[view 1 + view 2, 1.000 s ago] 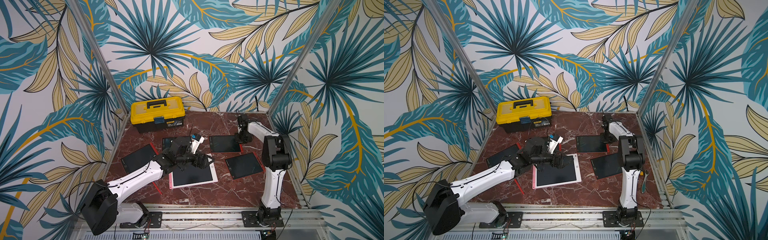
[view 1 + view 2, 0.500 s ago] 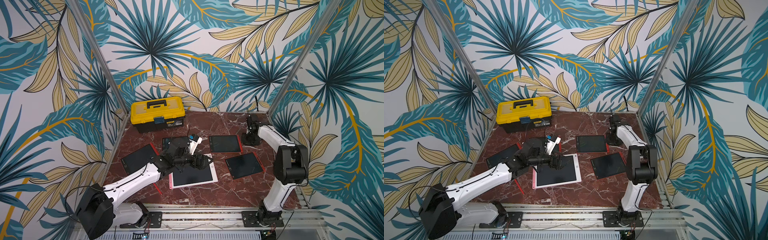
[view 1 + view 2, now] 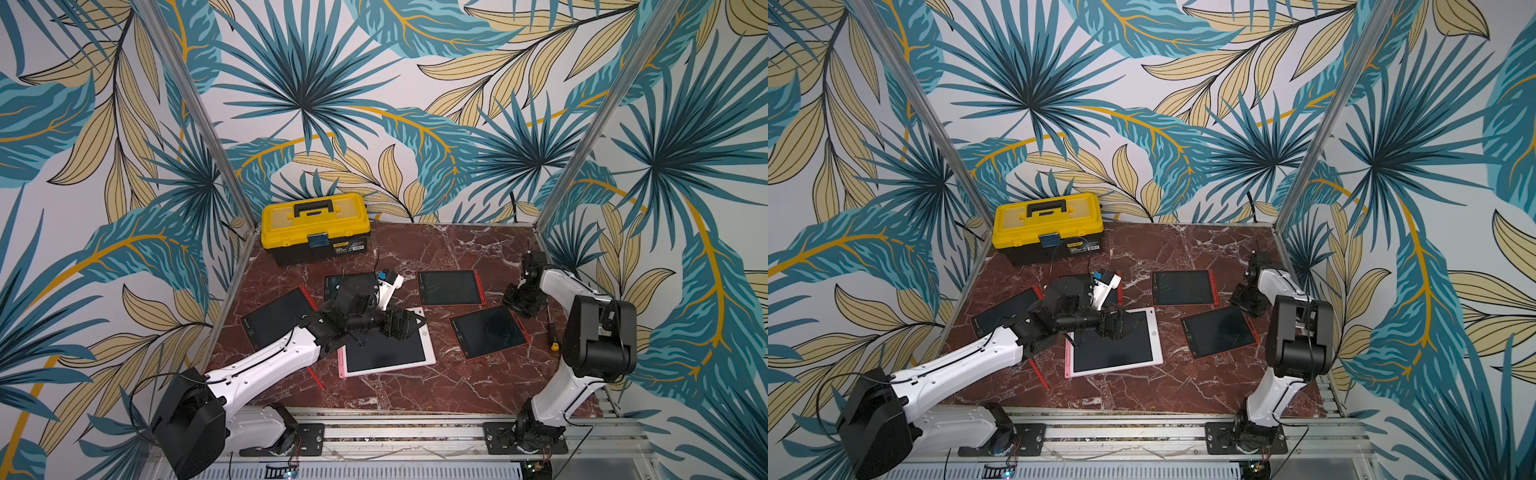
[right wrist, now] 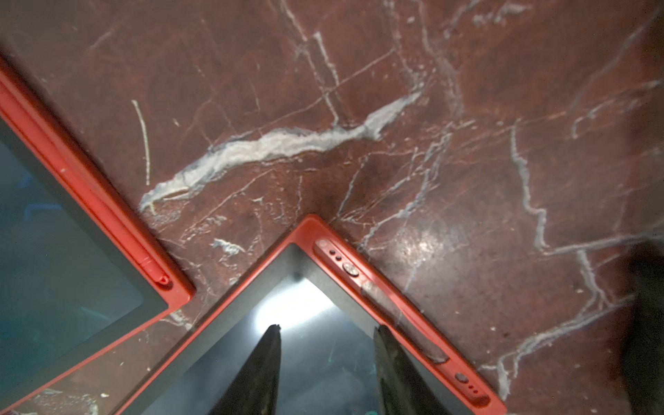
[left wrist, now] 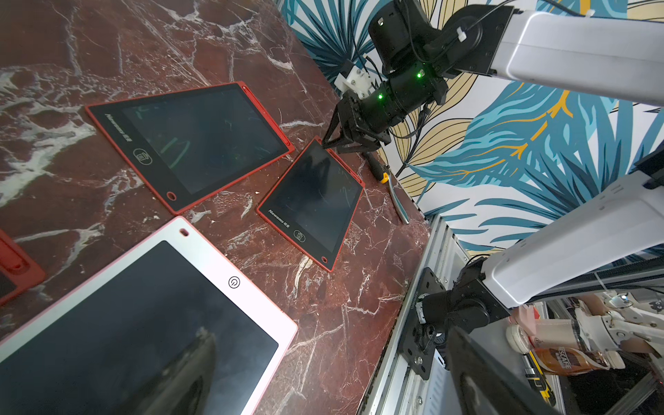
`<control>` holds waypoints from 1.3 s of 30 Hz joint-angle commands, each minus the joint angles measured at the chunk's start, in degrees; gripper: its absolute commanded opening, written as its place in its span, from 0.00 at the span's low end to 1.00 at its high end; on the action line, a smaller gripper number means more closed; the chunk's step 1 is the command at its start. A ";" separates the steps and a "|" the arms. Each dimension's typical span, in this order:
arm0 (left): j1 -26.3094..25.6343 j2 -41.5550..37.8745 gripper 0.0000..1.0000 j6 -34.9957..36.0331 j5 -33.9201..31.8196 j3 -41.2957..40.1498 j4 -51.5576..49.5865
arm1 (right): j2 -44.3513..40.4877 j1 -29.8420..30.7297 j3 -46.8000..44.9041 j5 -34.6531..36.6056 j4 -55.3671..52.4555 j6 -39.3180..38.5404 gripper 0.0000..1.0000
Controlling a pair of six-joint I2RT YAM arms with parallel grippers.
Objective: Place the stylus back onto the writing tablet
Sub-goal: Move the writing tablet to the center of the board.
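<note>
Top view: left gripper (image 3: 409, 323) over white tablet (image 3: 388, 357), fingers spread wide, empty. Loose red stylus (image 3: 315, 376) on desk (image 3: 415, 399), lower left of white tablet.
Left wrist: right gripper (image 5: 337, 147) low at upper corner of red tablet (image 5: 312, 204).
Right wrist: its fingers (image 4: 266, 359) parted, nothing between. Slotted stylus (image 4: 399, 309) lies along red tablet edge, blurred.

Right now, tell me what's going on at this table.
Two robot arms are working over a marble table with several writing tablets laid out on it. The left hand hangs wide open and empty over the white tablet. The right hand is open above a corner of a red tablet, holding nothing. One red stylus lies loose on the table beside the left arm, not on any tablet.
</note>
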 commanded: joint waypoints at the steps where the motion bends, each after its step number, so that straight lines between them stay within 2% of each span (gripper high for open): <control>1: -0.28 1.43 1.00 -1.83 1.84 0.89 0.06 | -1.34 -1.14 -1.78 -2.81 1.71 1.28 0.47; 17: -1.51 2.20 1.00 -2.83 0.88 0.20 0.04 | -0.63 -5.04 -5.45 -6.01 5.87 1.30 0.52; 30: -1.79 1.75 1.00 -3.00 0.20 -0.11 0.10 | -4.18 -5.01 -13.83 -9.58 11.43 5.92 0.52; 39: -1.79 1.40 1.00 -3.00 -0.17 -0.41 0.08 | -7.28 -4.84 -19.89 -9.14 13.85 9.47 0.52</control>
